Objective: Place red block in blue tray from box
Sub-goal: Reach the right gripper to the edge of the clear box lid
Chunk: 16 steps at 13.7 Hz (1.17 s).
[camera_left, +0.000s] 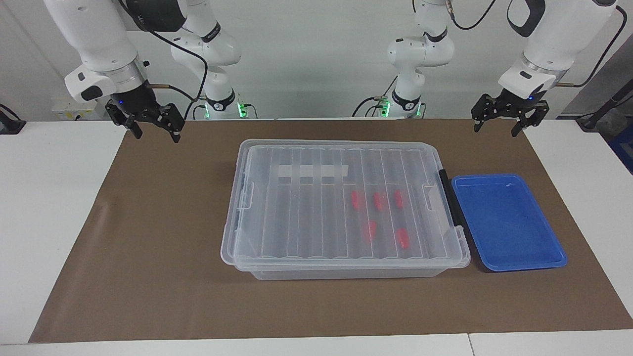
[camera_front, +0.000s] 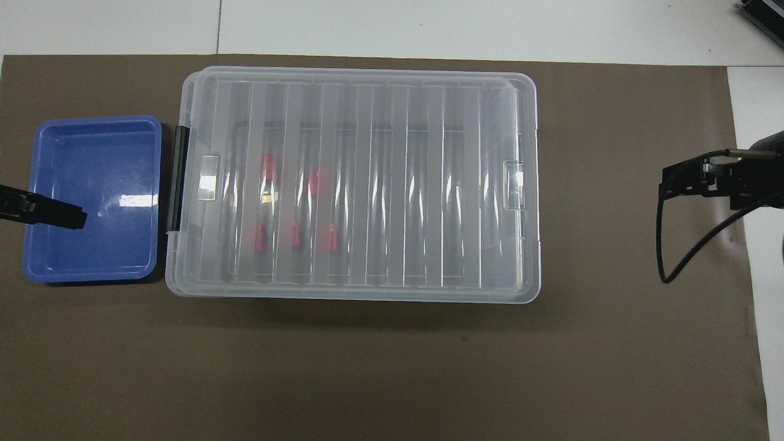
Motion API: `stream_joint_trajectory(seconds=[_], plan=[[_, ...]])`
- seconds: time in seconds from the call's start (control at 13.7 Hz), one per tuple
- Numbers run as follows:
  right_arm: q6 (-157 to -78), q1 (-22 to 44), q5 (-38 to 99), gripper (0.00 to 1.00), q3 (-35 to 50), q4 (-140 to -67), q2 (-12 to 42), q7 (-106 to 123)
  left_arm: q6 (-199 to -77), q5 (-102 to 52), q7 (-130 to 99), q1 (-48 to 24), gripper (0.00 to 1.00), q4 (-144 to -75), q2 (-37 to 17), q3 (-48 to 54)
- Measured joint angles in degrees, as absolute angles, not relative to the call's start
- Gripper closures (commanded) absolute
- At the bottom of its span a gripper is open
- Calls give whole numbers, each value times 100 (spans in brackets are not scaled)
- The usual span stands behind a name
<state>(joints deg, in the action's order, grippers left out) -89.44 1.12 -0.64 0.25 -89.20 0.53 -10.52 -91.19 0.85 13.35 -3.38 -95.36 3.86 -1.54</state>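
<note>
The box [camera_left: 341, 207] sits mid-mat with its ribbed lid [camera_left: 316, 163] closed; five red blocks [camera_left: 378, 200] lie inside, toward the left arm's end. The blue tray [camera_left: 509, 222] lies just beside that end of the box. Left gripper [camera_left: 509, 121] and right gripper [camera_left: 148, 123] hang raised over the mat's two ends, jaws parted, holding nothing.

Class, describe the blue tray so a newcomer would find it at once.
Start from the box, the large clear lidded bin mid-table holding five red blocks. Beside its black handle, toward the left arm's end, lies the blue tray. It alone is opaque blue, shallow, lidless and empty.
</note>
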Motion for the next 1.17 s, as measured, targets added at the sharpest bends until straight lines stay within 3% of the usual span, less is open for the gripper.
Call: stream_joint_trajectory(seconds=[0.37, 0.8, 1.17], plan=[[-9132, 112, -64, 0, 30, -8962, 51, -1052, -9119, 85, 1335, -338, 0, -9536, 386, -154], [-10144, 107, -64, 0, 300, -9602, 79, -1164, -9119, 85, 1335, -338, 0, -9536, 386, -154], [-10966, 119, -64, 0, 825, -9928, 443, -1561, -9119, 85, 1335, -338, 0, -9536, 386, -154]])
